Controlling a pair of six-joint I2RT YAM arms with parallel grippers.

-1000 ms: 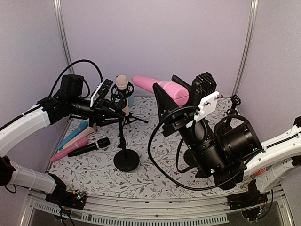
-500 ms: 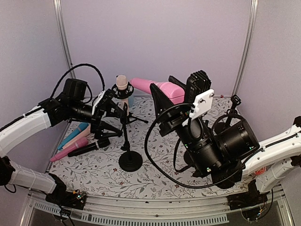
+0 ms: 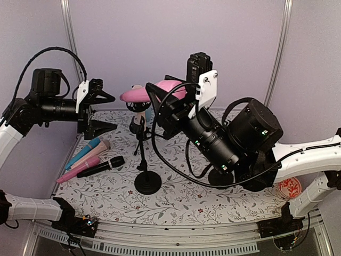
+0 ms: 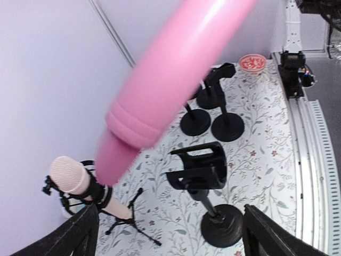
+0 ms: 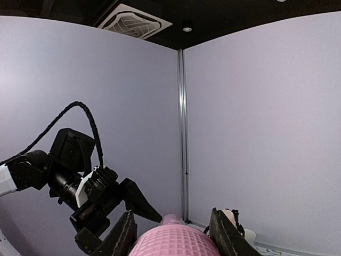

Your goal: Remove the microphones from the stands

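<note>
Pink microphone (image 3: 139,94) held off its stand (image 3: 147,181)
It is clamped in the right gripper (image 5: 173,237) above the worktop's (image 3: 106,197) middle; the left gripper (image 3: 104,112) is spread open near the left edge.

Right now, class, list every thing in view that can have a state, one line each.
Pink microphone: off the stand, held in the air.
Right claw: shut on the pink microphone.
Left claw: open, holding nothing.
Black stand: upright, clip empty.
Cream microphone: seated in its tripod mount.
Black microphone: lying flat on the table.
</note>
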